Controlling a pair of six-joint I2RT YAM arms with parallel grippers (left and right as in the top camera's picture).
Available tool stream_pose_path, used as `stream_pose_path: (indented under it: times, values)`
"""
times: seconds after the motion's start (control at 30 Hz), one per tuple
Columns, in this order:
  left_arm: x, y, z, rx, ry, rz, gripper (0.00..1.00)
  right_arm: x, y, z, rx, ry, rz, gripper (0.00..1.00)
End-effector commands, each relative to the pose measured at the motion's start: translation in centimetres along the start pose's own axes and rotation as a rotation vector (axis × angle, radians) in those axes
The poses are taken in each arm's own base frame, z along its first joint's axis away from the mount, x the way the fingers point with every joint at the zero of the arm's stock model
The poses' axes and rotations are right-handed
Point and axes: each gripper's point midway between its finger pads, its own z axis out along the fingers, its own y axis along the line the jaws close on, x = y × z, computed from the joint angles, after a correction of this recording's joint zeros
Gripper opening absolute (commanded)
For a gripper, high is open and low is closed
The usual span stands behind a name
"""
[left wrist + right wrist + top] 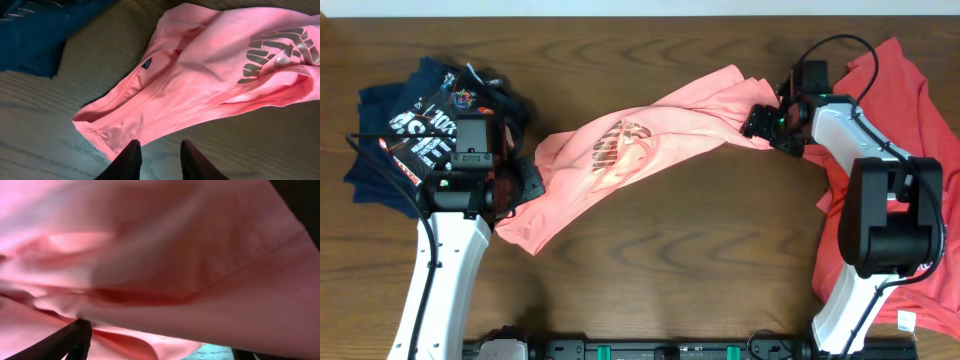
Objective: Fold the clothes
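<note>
1. The left gripper [160, 148] is open. Its two dark fingers stand apart at the bottom centre of the left wrist view, over bare surface [45, 131] just short of the cloth's nearest edge, touching nothing
2. The right gripper [763, 121], right of centre near the top of the overhead view, is still mostly open but closing on one end of the cloth, where the fabric narrows into it. In its own wrist view pink cloth fills the frame and only one finger [75, 339] shows, at lower left
3. The salmon-pink T-shirt [670, 115] lies as a diagonal band from lower left to upper right of the overhead frame, with its dark lettering [618, 147] facing up about midway. Its lower-left end rests slack and creased on the surface, and a small dark label [146, 64] shows by a seam
4. Judged from its folds, the shirt is light, limp cotton with no stiffness. It will likely sag, bunch and drag on the wood rather than slide flat, and it is not fragile. The stitched edge at the corner nearest the left gripper looks the best hold, pinched through all layers so none slips free
5. Navy garments [415, 130] sit at upper left, just beside the slack end, and a coral-red shirt [910, 120] lies along the right edge under the right arm. Either could be caught by a careless pinch
</note>
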Motion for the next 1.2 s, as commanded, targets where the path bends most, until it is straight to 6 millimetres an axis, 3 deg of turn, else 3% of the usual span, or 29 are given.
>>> stream_pose_path:
  times: [0.0, 0.1, 0.13, 0.23, 0.3, 0.4, 0.5, 0.6, 0.7, 0.8, 0.9, 1.17]
  values:
    - [0.3, 0.5, 0.4, -0.019, 0.01, 0.006, 0.28, 2.5, -1.7, 3.5, 0.066, 0.083, 0.14, 0.75]
    - [0.3, 0.5, 0.4, -0.019, 0.01, 0.006, 0.28, 2.4, -2.0, 3.6, 0.068, 0.081, 0.16, 0.18]
    - [0.3, 0.5, 0.4, -0.019, 0.01, 0.006, 0.29, 2.1, -1.9, 3.3, 0.064, 0.073, 0.162, 0.09]
    - [0.1, 0.4, 0.4, -0.016, 0.005, 0.006, 0.29, 0.7, -1.8, 1.5, 0.05, 0.038, 0.158, 0.01]
    - [0.0, 0.3, 0.4, -0.014, -0.001, 0.006, 0.28, -0.7, -1.4, -0.5, 0.034, 0.0, 0.126, 0.01]
    - [-0.1, 0.0, 0.4, 0.003, -0.004, 0.006, 0.28, -3.1, -0.1, -5.0, 0.009, -0.071, 0.046, 0.01]
    - [-0.1, -1.4, 0.4, 0.084, 0.009, 0.008, 0.27, -4.6, 1.9, -11.1, -0.014, -0.143, -0.048, 0.01]
    - [0.1, -2.9, 0.5, 0.166, 0.032, 0.01, 0.27, -4.6, 2.5, -16.9, 0.018, -0.2, -0.111, 0.01]
    - [0.3, -3.2, 0.8, 0.18, 0.054, 0.009, 0.27, -3.7, 0.5, -21.0, 0.15, -0.254, -0.095, 0.01]
    - [0.8, -3.7, 1.4, 0.206, 0.091, 0.007, 0.27, -2.9, -4.3, -24.5, 0.401, -0.318, 0.011, 0.02]
    - [1.4, -4.5, 1.9, 0.249, 0.142, 0.002, 0.28, -2.5, -6.6, -26.2, 0.493, -0.342, 0.072, 0.01]
    - [2.7, -6.0, 4.5, 0.291, 0.254, 0.008, 0.31, -2.3, -5.7, -25.5, 0.419, -0.294, -0.001, 0.01]
